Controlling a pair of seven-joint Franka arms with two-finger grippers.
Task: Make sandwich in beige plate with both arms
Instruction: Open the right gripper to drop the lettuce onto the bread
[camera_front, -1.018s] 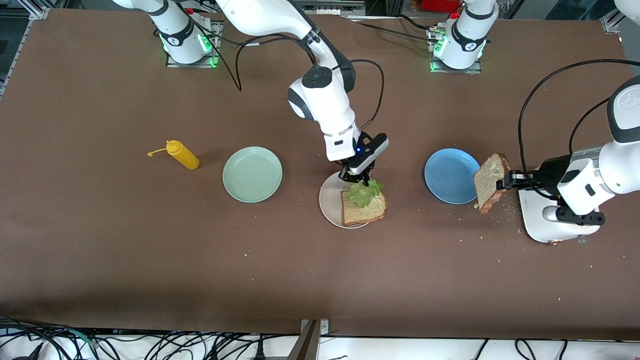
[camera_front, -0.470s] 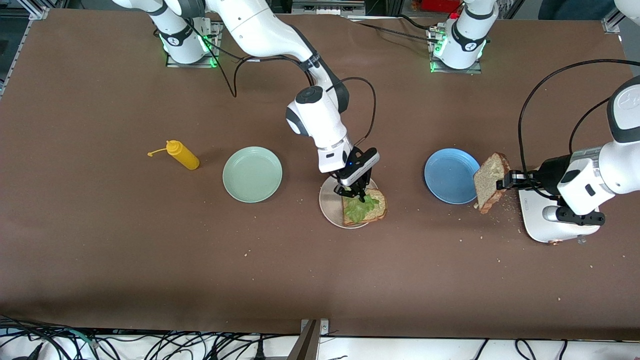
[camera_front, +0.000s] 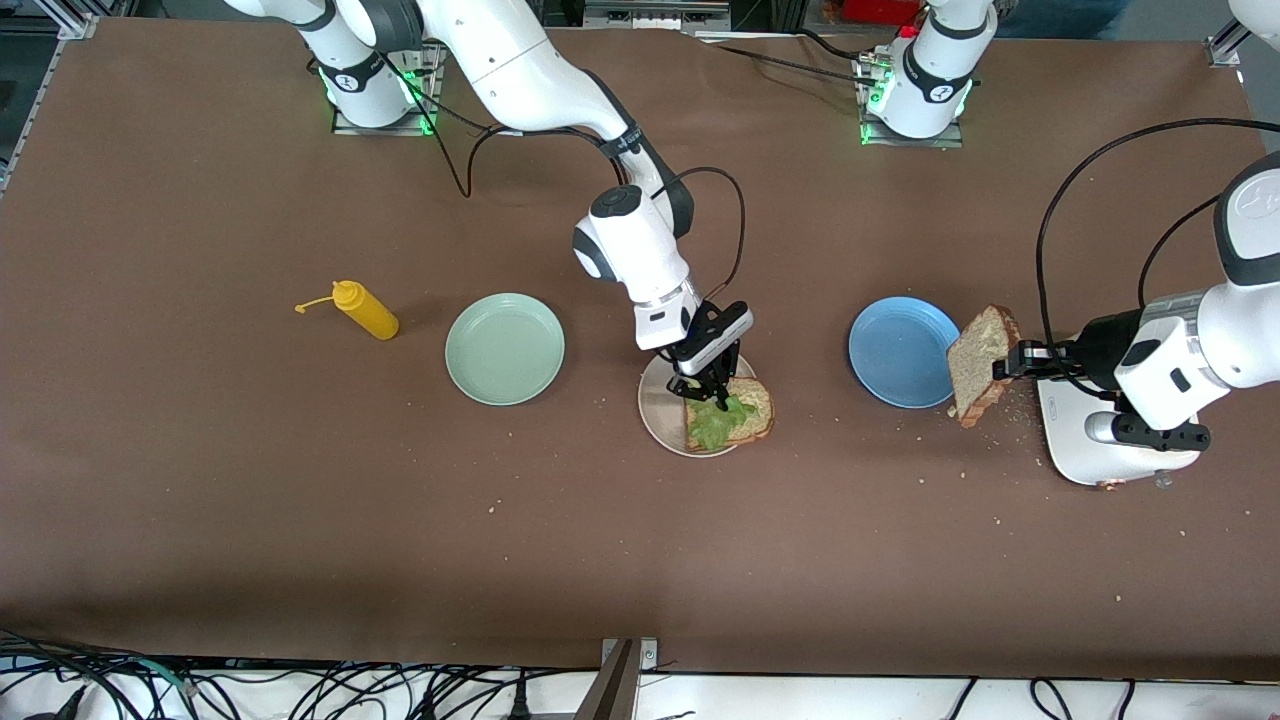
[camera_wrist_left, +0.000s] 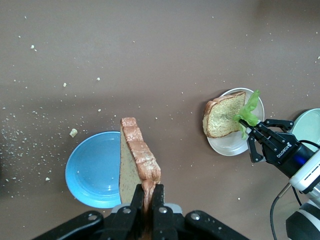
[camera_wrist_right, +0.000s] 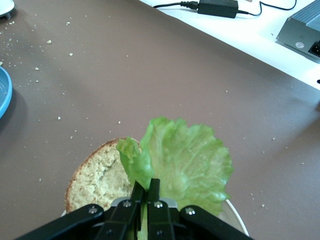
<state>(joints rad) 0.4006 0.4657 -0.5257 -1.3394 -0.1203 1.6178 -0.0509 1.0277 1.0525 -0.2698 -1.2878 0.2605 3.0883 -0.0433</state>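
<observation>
- The right gripper (camera_front: 716, 392) is pinched shut on the lettuce leaf (camera_front: 722, 420), low over the bread slice (camera_front: 740, 415) that lies on the beige plate (camera_front: 655, 410); in the right wrist view its fingers (camera_wrist_right: 152, 192) clamp the leaf's edge while the rest spreads across the bread.
- The left gripper (camera_front: 1012, 362) is closed on the second bread slice (camera_front: 980, 365), held upright on edge in the air over the table just beside the blue plate (camera_front: 900, 350).
- Since a second ago the right gripper has come down and toward the front camera; the leaf, then bunched above the slice's upper edge, now covers much of its middle. The left arm and its slice have not moved.
- The mint-green plate (camera_front: 505, 348) sits toward the right arm's end of the table, with a yellow squeeze bottle (camera_front: 365, 310) lying farther that way. A white board (camera_front: 1090, 450) lies under the left arm's wrist, and crumbs dot the table around it.
- The right gripper and its wrist camera hide the beige plate's upper rim in the front view, and whether the leaf already rests on the bread cannot be told.
- The left wrist view cuts off the held slice's lower part at its fingers.
</observation>
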